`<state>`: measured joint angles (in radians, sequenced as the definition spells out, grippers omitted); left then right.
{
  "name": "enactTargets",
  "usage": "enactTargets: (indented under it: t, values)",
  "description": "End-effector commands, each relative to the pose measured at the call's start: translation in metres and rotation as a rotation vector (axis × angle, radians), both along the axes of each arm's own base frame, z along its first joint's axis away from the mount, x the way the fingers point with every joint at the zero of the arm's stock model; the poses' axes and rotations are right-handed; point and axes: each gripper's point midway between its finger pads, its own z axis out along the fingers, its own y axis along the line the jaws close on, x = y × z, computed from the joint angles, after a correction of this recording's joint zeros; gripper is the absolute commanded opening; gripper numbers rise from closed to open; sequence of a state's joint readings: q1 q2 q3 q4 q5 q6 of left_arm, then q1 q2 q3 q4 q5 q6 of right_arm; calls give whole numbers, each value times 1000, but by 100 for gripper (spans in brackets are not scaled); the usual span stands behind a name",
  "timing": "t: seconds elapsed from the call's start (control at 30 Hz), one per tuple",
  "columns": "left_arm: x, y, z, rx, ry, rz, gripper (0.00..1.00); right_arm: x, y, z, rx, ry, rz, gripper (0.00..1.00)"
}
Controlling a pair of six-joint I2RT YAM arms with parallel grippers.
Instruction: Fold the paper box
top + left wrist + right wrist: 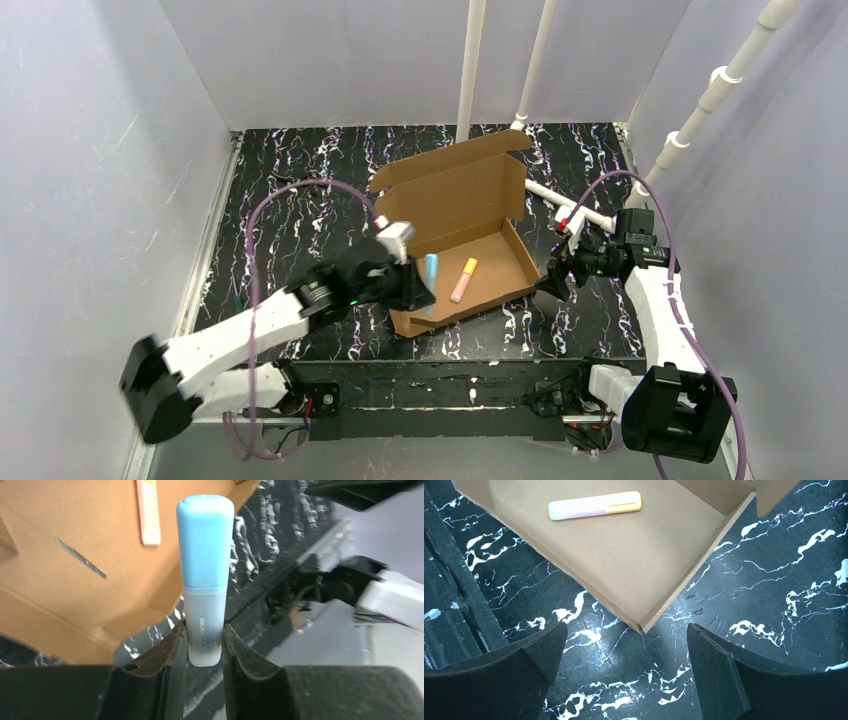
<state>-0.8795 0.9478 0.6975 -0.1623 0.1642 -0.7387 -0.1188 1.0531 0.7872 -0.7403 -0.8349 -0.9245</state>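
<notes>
So the left gripper [205, 641], low centre, is pinched tight on a blue highlighter [205, 545]. The right gripper [626, 655] is spread wide, holding nothing, by the paper box [495, 260] corner. Box sits mid-frame, lid up at the back, orange highlighter [464, 279] inside.

I see L gripper [418, 288] w/ blue marker [431, 270] at paper box [455, 200] edge; orange marker [464, 280] inside; R gripper [553, 283] just beside box.
</notes>
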Motion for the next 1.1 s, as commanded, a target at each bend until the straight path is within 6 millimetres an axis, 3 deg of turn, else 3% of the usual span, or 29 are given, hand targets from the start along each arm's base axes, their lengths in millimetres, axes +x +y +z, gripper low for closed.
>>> enactTargets:
  t: [0.0, 0.1, 0.23, 0.27, 0.33, 0.47, 0.6, 0.87, 1.07]
  values:
    - [48, -6, -28, 390, -123, 51, 0, -1, -1, -2, 27, -5, 8, 98]
    - [77, -15, -50, 577, -137, 43, 2, -1, -4, -2, 30, -2, 2, 98]
    - [91, -32, -66, 695, -118, -20, 27, -1, -8, -4, 32, -1, -13, 98]
    - [92, -32, -63, 716, -130, -14, 47, 0, -9, -4, 31, 0, -16, 98]
    - [96, -27, -39, 728, -224, 52, 69, -1, -10, -4, 35, 1, -21, 98]
    - [86, -18, 8, 598, -321, 73, 79, -1, -12, -5, 37, 2, -25, 98]
    - [60, 12, 31, 443, -330, 128, 98, -3, -12, -7, 38, 4, -18, 98]
    - [-7, 81, -15, 136, -174, 255, 98, -4, -14, -12, 20, 0, -16, 98]
    - [-22, 117, -22, 59, -189, 325, 98, -9, -22, -11, -31, 43, -41, 98]
